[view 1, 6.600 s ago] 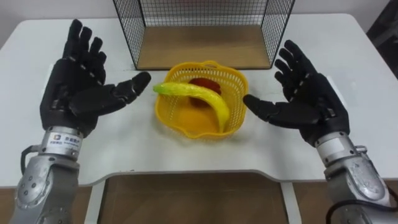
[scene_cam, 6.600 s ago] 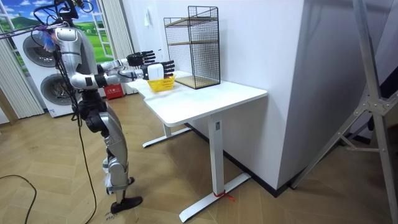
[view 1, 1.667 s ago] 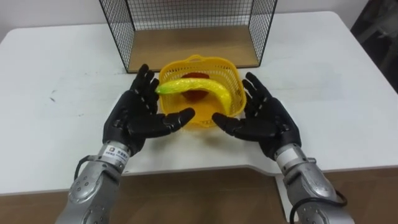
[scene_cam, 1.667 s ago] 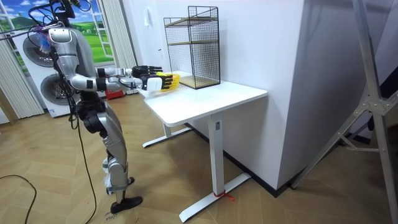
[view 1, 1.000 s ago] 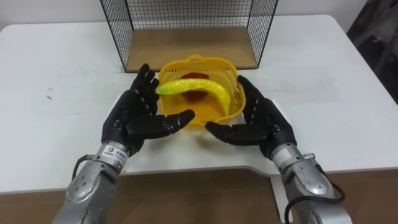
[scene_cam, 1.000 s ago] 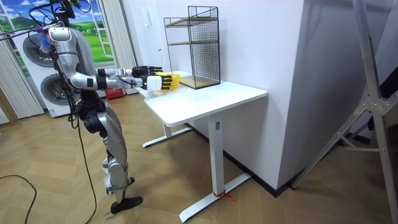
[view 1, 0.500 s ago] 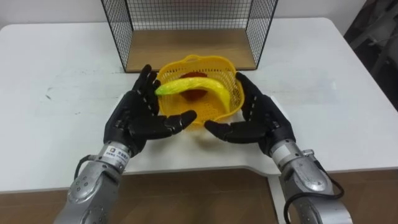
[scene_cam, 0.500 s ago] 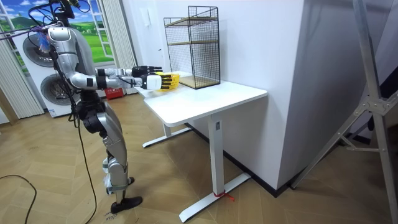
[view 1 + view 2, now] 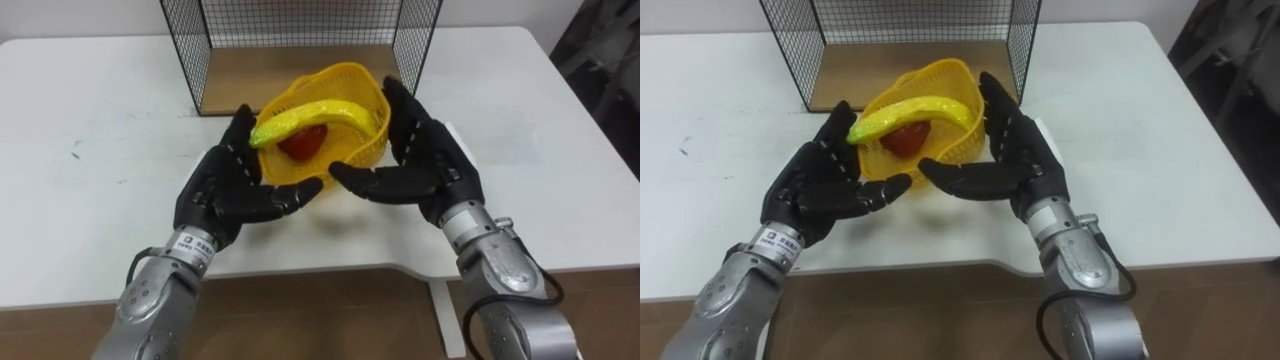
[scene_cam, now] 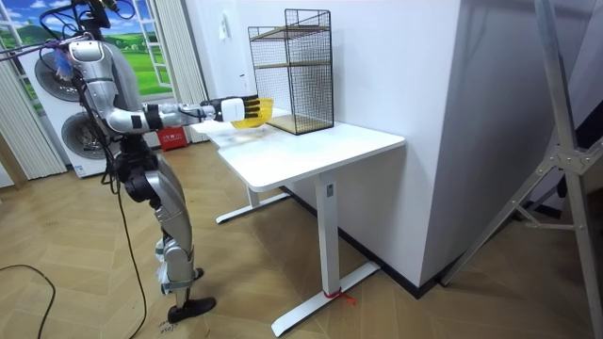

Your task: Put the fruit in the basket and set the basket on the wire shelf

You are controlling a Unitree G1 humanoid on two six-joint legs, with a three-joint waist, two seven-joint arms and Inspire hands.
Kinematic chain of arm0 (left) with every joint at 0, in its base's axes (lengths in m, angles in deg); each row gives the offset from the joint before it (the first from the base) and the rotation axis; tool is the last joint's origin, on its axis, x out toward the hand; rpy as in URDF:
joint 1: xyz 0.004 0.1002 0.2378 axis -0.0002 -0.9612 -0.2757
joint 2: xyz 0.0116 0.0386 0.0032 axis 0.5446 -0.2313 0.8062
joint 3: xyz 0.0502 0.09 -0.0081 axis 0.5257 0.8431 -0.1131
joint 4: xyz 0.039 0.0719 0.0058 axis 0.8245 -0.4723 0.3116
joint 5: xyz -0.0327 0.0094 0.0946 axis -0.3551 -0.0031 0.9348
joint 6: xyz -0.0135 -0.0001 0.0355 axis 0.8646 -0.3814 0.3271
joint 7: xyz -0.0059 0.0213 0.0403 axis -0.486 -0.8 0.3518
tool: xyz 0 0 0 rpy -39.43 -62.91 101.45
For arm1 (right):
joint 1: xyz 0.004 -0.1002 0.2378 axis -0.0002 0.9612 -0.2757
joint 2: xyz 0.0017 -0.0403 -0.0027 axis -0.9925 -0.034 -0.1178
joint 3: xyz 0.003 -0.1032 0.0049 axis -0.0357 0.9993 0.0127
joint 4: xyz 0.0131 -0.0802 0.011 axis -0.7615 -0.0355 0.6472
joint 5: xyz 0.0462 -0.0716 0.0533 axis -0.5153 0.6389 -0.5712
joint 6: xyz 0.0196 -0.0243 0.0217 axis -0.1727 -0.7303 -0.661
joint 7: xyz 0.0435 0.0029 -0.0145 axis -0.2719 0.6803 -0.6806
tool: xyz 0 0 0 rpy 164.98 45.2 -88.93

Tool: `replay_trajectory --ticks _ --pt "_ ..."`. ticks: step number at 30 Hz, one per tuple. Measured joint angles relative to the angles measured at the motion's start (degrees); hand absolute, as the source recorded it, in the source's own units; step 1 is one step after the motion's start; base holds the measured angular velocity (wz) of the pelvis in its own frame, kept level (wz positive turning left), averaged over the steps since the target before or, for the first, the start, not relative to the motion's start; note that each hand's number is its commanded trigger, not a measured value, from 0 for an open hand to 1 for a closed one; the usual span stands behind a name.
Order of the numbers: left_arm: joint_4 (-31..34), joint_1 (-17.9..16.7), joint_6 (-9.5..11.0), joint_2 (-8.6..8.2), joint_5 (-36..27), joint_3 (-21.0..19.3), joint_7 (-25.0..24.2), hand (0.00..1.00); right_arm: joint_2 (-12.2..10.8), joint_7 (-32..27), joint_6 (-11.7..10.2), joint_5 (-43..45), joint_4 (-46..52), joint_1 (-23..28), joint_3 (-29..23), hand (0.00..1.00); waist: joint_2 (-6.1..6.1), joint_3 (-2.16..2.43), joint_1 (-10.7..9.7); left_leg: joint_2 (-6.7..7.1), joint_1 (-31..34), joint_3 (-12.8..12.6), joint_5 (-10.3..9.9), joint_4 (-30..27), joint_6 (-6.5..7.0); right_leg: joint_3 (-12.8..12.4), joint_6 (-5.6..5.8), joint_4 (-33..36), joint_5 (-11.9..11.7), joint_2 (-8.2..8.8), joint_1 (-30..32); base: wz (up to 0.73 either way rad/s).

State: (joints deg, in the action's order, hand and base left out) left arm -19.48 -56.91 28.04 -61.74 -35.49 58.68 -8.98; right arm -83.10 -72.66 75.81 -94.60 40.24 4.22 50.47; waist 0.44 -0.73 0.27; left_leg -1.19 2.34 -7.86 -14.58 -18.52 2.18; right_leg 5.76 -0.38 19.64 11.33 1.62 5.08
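Observation:
A yellow mesh basket (image 9: pixel 345 95) hangs just above the white table (image 9: pixel 90 150), tipped toward me, in front of the wire shelf (image 9: pixel 300 25). It holds a yellow-green banana (image 9: pixel 315 112) lying across its rim and a red fruit (image 9: pixel 300 142) beneath it. My left hand (image 9: pixel 225 195) and right hand (image 9: pixel 425 165) press on its two sides with straight fingers, thumbs under its base. In the room view the basket (image 10: pixel 251 110) shows raised at arm's length in front of the wire shelf (image 10: pixel 292 66).
The shelf's wooden floor (image 9: pixel 290 65) lies just behind the basket, with black mesh walls on both sides. I stand at the table's (image 10: pixel 311 141) long side, at the room view's left. Washing machines (image 10: pixel 71 113) stand behind me.
Both hands closed in on the basket from either side, then lifted it off the table. It now tips toward me and sits higher and nearer the shelf opening.

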Motion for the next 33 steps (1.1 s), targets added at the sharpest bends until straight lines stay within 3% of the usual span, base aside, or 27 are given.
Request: replay_trajectory --ticks 9,33 --pt "1.69 0.97 0.16 -0.22 0.07 -0.26 0.10 0.00 -0.08 -1.00 -0.54 -4.37 0.06 -0.59 -0.43 0.00 -1.41 -0.03 -0.04 -0.27 0.50 0.02 -0.04 -0.07 -0.09 -0.06 -0.23 -0.53 -0.27 -0.37 0.26 0.00" --pt "5.78 2.09 0.14 -0.44 0.64 -1.61 0.05 0.00 -1.31 -1.24 -0.70 -4.35 0.18 -0.59 -1.42 0.00 -1.36 -0.02 -0.01 -0.18 -0.41 -0.07 0.19 0.92 -0.36 -0.76 -0.24 -1.02 -0.40 -0.63 -0.12 0.00"
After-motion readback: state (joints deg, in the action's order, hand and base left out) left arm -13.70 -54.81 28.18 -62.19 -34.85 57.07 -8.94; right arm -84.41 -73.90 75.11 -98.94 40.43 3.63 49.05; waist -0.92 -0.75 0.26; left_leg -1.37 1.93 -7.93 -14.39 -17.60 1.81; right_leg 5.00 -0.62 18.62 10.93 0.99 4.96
